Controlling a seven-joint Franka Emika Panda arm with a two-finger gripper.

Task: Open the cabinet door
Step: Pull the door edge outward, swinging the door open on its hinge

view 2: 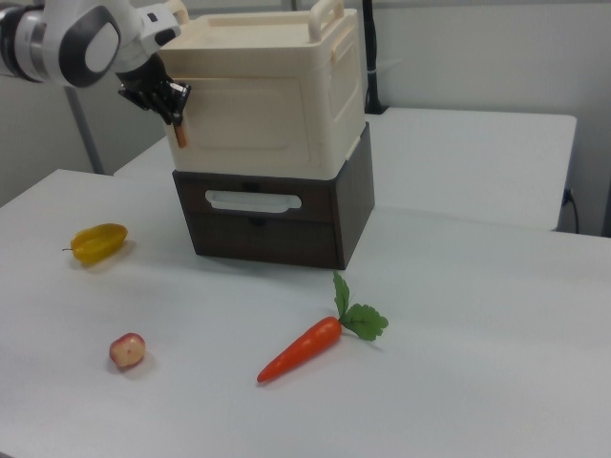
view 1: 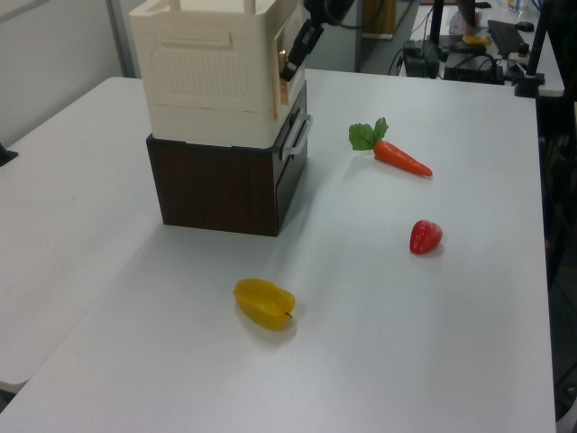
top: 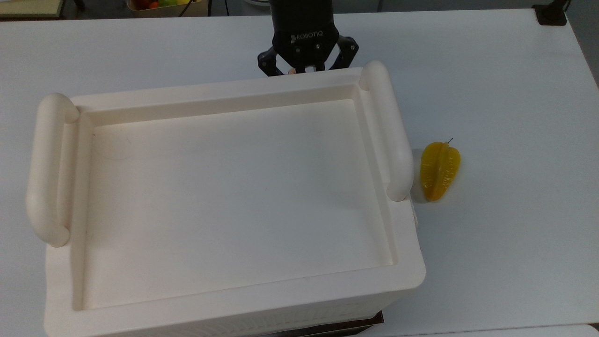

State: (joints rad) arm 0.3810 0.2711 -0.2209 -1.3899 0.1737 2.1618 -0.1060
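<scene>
The cabinet door (view 2: 253, 114) is the panelled front face of the cabinet (view 2: 334, 86), seen head-on in the right view; it sits close against the box, and whether a gap has opened at its edge cannot be told; a small orange tab (view 2: 179, 134) hangs at the door's edge on the right view's left; the gripper (view 2: 167, 105) is right at that same edge, just above the tab, at the cabinet's upper front corner; it is clenched on the tab

The top view looks down into the cabinet's (top: 224, 91) recessed top with a thick rounded handle at each end; there the gripper (top: 304, 65) pokes out just past the far rim, towards the top view's right, its lower part hidden under that rim

The left view shows the cabinet (view 1: 207, 72) from its side, with the gripper (view 1: 293, 59) against the front edge on the left view's right; it also shows that the cabinet stands on a dark brown drawer unit (view 1: 221, 185)

On the white table (top: 514, 93) a yellow fruit (top: 439, 171) lies just beside the cabinet; a carrot (view 2: 301, 348) and a strawberry (view 2: 127, 350) lie well apart in front of the drawer unit
</scene>
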